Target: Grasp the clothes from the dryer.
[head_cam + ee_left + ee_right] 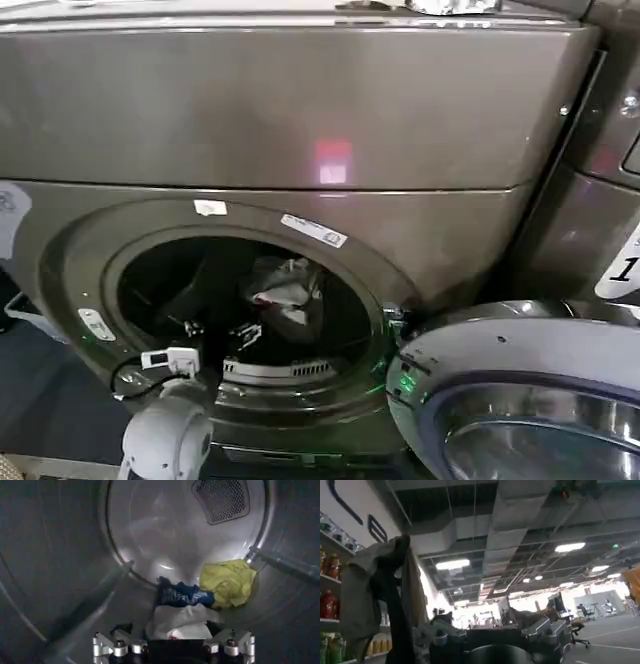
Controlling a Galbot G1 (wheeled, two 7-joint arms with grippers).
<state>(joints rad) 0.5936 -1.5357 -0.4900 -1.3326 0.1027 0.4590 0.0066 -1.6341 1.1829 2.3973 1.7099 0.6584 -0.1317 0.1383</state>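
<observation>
Left gripper [172,647]: inside the dryer [300,130] drum, reaching in through the round porthole. Fingers spread wide, holding nothing; white garment [180,622] lies just ahead, between them.
Right gripper [490,640]: away from the dryer, facing the room ceiling; can't tell fingers' state. Dark cloth [385,600] hangs beside it.
Clothes [200,600]: small heap on drum floor near back wall. White piece nearest gripper, navy behind it, yellow-green beside the navy. Heap's long axis runs from the white garment back towards the yellow-green one.
Door [520,390]: swung open on the robot's right.
</observation>
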